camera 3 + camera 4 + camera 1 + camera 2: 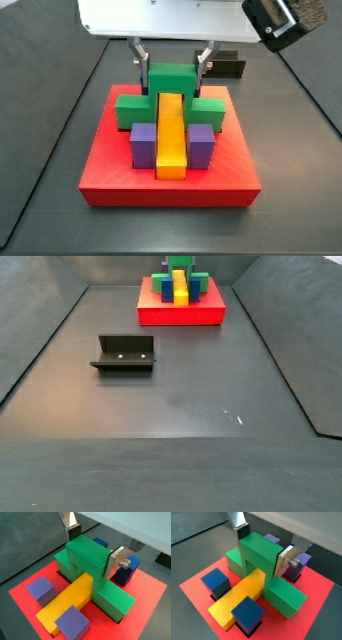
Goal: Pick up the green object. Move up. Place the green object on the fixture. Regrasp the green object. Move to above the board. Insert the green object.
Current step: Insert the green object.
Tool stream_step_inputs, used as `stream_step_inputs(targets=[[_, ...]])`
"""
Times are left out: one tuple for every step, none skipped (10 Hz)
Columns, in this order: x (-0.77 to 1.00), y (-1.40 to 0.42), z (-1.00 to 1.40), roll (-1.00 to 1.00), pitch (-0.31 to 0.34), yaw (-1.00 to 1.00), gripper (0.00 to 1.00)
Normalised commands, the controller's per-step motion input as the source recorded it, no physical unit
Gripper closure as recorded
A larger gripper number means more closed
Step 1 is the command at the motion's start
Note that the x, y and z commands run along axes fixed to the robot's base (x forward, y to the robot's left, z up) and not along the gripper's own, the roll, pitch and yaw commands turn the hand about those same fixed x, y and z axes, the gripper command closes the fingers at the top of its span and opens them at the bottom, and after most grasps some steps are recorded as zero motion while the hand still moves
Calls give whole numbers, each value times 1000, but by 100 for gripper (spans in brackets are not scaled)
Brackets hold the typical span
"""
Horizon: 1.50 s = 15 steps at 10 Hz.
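Note:
The green object (87, 557) (261, 554) (171, 78) sits on the red board (150, 587) (198, 587) (167, 190) (181, 316). It straddles the middle of the long yellow bar (70, 602) (171, 135), with its wings resting down on the board. My gripper (94, 553) (262, 552) (171, 62) hangs straight over it. Its fingers (115, 567) are closed against both sides of the raised green middle. The fixture (124, 353) stands apart on the floor with nothing on it.
Purple blocks (142, 140) (201, 140) flank the yellow bar near the board's front. Blue blocks (216, 582) (250, 612) stand on the board too. Dark walls (54, 316) slope up around the grey floor. In a side view the fixture (230, 68) shows just behind the board.

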Motion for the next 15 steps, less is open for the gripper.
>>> stream_step_inputs(targets=[[0,0,-506,0,-121,0,100],[29,0,-554,0,-140,0,100],[57,0,-437,0,-116,17,100],[40,-123,-6,56,0,206,100],[191,-111,-63,94,0,406,100],[203,0,-20,53,0,260,100],[154,0,0,23,1,149,100],[14,-20,-94,33,0,43,100],[0,-60,-357,4,-74,0,100],[106,-46,-540,0,-121,-37,100],[100,-29,-740,0,-196,-60,100],[111,0,-769,0,-201,-43,100],[86,0,-797,0,-207,-17,100],[43,0,-780,0,-220,0,100],[106,0,-786,0,-220,0,100]])
